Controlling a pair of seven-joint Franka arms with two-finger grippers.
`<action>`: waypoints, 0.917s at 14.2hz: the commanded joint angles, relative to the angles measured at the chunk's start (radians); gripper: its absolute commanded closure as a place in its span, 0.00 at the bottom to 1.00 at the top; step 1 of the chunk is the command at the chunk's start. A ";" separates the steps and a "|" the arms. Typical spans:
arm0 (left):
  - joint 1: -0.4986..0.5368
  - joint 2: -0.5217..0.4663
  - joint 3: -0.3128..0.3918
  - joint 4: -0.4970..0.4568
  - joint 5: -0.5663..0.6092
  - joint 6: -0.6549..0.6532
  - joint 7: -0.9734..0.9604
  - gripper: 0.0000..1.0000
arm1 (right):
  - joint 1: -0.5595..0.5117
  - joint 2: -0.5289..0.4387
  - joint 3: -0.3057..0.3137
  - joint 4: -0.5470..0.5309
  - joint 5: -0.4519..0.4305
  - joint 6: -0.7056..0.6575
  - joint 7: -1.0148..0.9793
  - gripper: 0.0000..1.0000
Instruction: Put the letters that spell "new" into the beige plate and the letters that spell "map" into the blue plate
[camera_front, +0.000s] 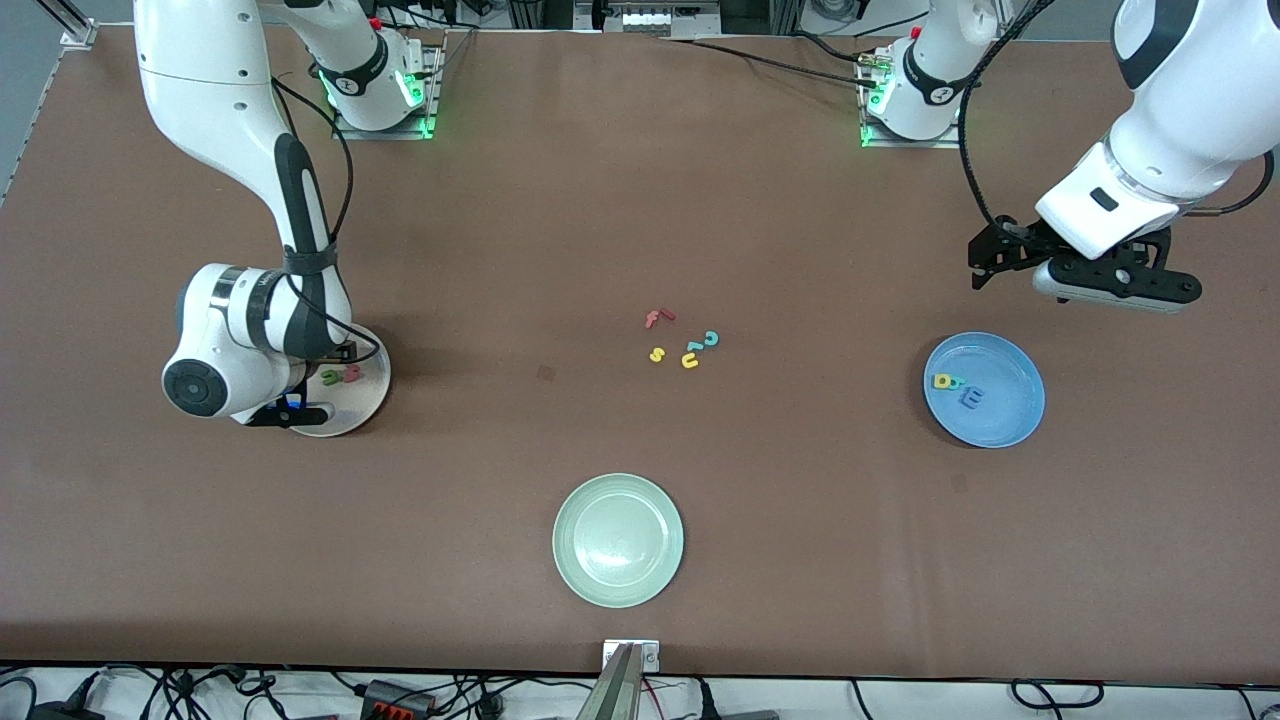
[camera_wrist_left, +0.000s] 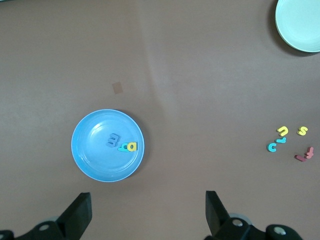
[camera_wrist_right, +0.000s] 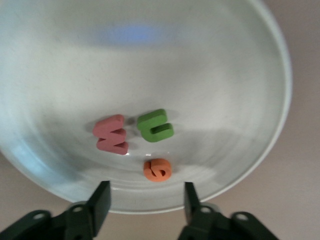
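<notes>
Three letters, pink w (camera_wrist_right: 111, 135), green n (camera_wrist_right: 155, 126) and orange e (camera_wrist_right: 157, 169), lie in the beige plate (camera_wrist_right: 260, 165). The right gripper (camera_wrist_right: 145, 200), spread empty just above, could nudge the e on lifting. The left gripper (camera_wrist_left: 147, 212) waits spread above the table beside the blue plate (camera_wrist_left: 90, 160).

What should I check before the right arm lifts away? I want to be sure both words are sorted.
1. Right gripper open, holding nothing, over the beige plate: ok.
2. Green n, orange e and pink-red w in the beige plate: ok.
3. Blue m, teal p and yellow a in the blue plate: ok.
4. Left gripper open, waiting above the table beside the blue plate: ok.
5. Spare letters on the table, outside every plate: ok.
</notes>
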 joint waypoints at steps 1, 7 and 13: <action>0.004 -0.015 -0.006 0.008 0.018 -0.028 0.006 0.00 | -0.005 -0.093 -0.023 0.059 0.001 -0.064 0.050 0.00; 0.010 -0.010 -0.003 0.008 0.015 -0.024 0.009 0.00 | -0.017 -0.110 -0.079 0.322 0.001 -0.205 0.073 0.00; 0.009 -0.012 -0.006 0.010 0.009 -0.027 0.007 0.00 | -0.168 -0.205 0.113 0.359 0.023 -0.185 0.162 0.00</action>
